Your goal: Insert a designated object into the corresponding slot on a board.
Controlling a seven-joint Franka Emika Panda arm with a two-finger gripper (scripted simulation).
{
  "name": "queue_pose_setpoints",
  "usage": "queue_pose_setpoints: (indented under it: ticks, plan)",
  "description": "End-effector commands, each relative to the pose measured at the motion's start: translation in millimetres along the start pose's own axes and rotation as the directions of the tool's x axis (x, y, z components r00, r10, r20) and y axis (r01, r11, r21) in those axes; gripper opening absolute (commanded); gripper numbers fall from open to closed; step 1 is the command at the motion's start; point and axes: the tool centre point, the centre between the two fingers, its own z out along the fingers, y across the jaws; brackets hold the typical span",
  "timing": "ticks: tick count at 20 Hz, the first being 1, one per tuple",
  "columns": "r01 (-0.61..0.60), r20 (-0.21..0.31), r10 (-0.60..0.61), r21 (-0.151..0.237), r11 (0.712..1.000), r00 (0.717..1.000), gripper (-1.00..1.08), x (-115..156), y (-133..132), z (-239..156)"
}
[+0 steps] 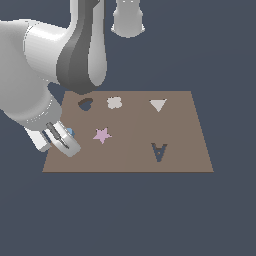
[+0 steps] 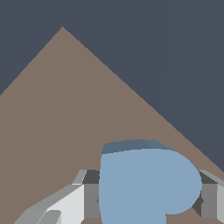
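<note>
The brown board (image 1: pixel 180 150) fills the middle of the exterior view, and the arm (image 1: pixel 45 65) looms over its upper left, bending down to the board's lower-left edge. There the gripper (image 1: pixel 63 138) sits low over the board with the light blue heart block (image 1: pixel 69 132) just peeping out beside its fingers; in the wrist view the heart (image 2: pixel 144 186) fills the lower middle of the frame with a finger pad (image 2: pixel 89 199) on either flank, so the jaws appear narrowed onto it, though whether it is fully clamped and lifted I cannot tell. By my reading the step in hand is the grasp, or the very start of the carry. The next move calls for raising the block, taking it toward the upper left of the frame to the dark heart-shaped slot (image 1: pixel 85 104), turning it to match the cutout, and lowering it straight in. Around it lie the letter-A cutout (image 1: pixel 159 151) at lower right, the pale triangle (image 1: pixel 158 105) at upper right, the beige flower (image 1: pixel 114 103) just beside the slot, and the pink star (image 1: pixel 102 135) close to the gripper. Nothing stands on the path, and the arm's own bulk leaves the slot in view.
</note>
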Motion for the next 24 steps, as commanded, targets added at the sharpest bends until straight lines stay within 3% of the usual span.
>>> queue_pose_setpoints:
  ticks: [1,6,11,17,24]
  plan:
    - [-0.085,-0.001,0.085,0.000,0.996,0.996,-1.00,-2,7,-1]
    - [-0.285,-0.001,0.285,0.001,0.959,0.959,-1.00,-9,24,-2]
    - [-0.497,-0.001,0.497,0.001,0.868,0.868,-1.00,-21,41,-3]
    - [-0.711,-0.001,0.711,0.002,0.704,0.704,-1.00,-40,57,-4]
    - [-0.887,0.000,0.887,0.002,0.462,0.462,-1.00,-65,67,-6]
